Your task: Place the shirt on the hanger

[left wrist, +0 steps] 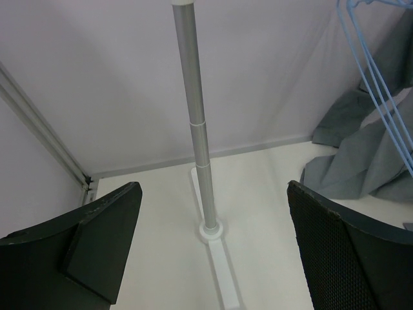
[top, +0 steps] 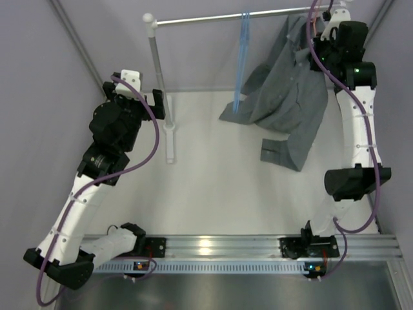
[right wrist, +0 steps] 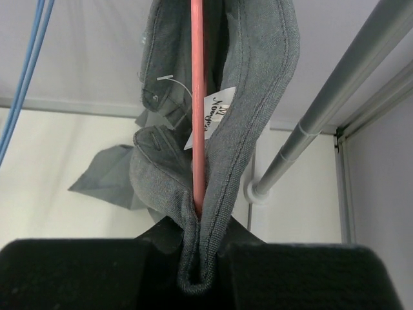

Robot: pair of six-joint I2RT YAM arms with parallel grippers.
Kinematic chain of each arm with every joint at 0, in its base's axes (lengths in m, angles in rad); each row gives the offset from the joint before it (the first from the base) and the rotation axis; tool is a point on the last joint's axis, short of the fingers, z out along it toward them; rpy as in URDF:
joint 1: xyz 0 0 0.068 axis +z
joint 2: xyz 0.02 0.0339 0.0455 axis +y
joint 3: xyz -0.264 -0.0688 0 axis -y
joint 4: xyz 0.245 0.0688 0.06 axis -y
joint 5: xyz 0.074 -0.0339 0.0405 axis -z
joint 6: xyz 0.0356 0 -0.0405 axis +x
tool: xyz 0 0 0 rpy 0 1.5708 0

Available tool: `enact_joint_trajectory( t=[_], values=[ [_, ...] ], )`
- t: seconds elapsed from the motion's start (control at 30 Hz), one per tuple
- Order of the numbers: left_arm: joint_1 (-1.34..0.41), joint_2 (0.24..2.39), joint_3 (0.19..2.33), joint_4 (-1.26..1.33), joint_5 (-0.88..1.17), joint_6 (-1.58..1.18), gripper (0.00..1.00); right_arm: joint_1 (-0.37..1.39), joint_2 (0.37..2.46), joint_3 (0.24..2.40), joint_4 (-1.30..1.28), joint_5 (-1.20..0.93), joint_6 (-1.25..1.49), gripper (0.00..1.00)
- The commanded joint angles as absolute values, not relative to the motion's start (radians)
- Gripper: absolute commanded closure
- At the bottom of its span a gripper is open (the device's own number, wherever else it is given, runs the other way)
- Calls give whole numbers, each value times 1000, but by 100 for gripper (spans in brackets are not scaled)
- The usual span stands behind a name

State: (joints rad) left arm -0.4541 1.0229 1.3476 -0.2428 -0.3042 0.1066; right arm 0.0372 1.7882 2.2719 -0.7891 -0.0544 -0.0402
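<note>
The grey shirt (top: pixel 290 97) hangs from the upper right, near the rail, and its lower part lies crumpled on the table. In the right wrist view my right gripper (right wrist: pixel 203 239) is shut on a fold of the shirt's collar (right wrist: pixel 258 97) and on the pink hanger wire (right wrist: pixel 198 97), which runs up inside the fold beside the white neck label (right wrist: pixel 213 116). Seen from above, the right gripper (top: pixel 321 40) is high by the rail's right end. My left gripper (top: pixel 151 103) is open and empty, facing the rack pole (left wrist: pixel 197 129). The shirt's edge shows at its right (left wrist: pixel 361 155).
A metal rail (top: pixel 226 18) spans the back on an upright pole with a white foot (top: pixel 170 139). Light blue hangers (top: pixel 244 58) hang from the rail left of the shirt, and also show in the left wrist view (left wrist: pixel 377 84). An upright pole passes close on the right (right wrist: pixel 322 110). Grey walls surround the table.
</note>
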Motion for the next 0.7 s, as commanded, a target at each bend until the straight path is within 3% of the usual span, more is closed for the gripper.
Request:
enact_joint_trajectory(
  t=[0.0, 0.27, 0.53, 0.57, 0.67],
  values=[
    [-454, 997, 1339, -199, -305, 115, 2, 34, 1787, 2298, -798, -28, -28, 100],
    [-453, 1000, 1335, -201, -301, 114, 2, 35, 1815, 2272, -781, -38, -32, 100],
    [-453, 1003, 1330, -201, -302, 115, 2, 35, 1715, 1972, -654, -3, -34, 100],
    [-453, 1003, 1330, -199, -302, 115, 2, 37, 1700, 1954, -646, 0, -32, 97],
    [-453, 1003, 1331, -199, -296, 110, 2, 40, 1642, 1916, -631, 17, -32, 68]
  ],
)
